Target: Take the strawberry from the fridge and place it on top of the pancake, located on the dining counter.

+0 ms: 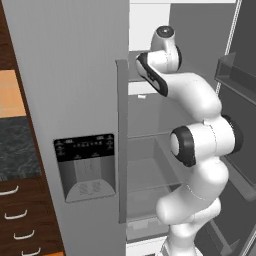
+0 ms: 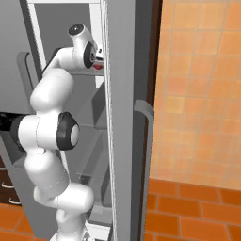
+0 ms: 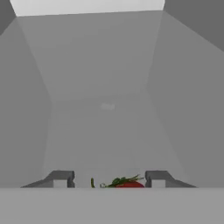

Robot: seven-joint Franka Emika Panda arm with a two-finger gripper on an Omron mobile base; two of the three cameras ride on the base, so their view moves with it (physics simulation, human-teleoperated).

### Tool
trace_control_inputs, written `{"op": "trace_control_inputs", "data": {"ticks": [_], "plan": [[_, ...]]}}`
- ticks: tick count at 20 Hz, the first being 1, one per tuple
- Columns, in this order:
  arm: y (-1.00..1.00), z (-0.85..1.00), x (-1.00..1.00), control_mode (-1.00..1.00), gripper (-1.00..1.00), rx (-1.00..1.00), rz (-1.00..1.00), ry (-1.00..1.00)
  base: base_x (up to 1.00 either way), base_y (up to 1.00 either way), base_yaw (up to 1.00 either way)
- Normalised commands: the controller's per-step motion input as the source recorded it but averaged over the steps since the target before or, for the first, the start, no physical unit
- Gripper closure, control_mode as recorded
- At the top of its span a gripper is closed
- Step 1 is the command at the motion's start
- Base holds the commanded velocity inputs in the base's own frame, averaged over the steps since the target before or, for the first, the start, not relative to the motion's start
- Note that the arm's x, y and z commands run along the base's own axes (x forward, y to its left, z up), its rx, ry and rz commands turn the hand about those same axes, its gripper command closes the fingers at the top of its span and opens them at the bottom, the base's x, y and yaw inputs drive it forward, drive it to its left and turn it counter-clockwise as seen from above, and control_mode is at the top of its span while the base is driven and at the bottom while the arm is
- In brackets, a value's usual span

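The step in hand is the pick-up inside the fridge. The arm reaches through the open right-hand side, and the end effector sits over an upper glass shelf, level with the top of the fridge's long vertical handle. In the hand view the strawberry lies between the 2 fingertips, low against the shelf, with its green leaves spread toward the left tip. The fingertips stand part way apart, a clear gap on only the left side of the fruit, so nothing is gripped yet; whether they are moving inward cannot be told from here. In the right base view a spot of red shows just past the wrist, against the edge of the open fridge door.

As a judgement, the task is at its early part. The next move calls for the fingertips to come together on the strawberry, gently, since so small and round a thing may slip or roll aside, then a lift clear of the shelf and a withdrawal past the door edge.

Most of the strawberry is cut off at the bottom of the hand view, so its true position between the tips is hard to judge. The wrist hides the fingers in both base views.
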Motion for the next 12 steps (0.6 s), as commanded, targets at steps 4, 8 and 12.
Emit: {"op": "trace_control_inputs", "data": {"ticks": [4,8,12], "plan": [[0.08,-0.1,-0.97,-1.0,1.0,0.01,-0.05,-0.02,0.0,0.0,0.0],[0.14,-0.07,-1.0,-1.0,1.0,0.02,-0.1,-0.05,0.0,0.0,0.0],[0.0,-0.17,-1.0,-1.0,1.0,0.08,-0.03,0.03,0.0,0.0,0.0]]}}
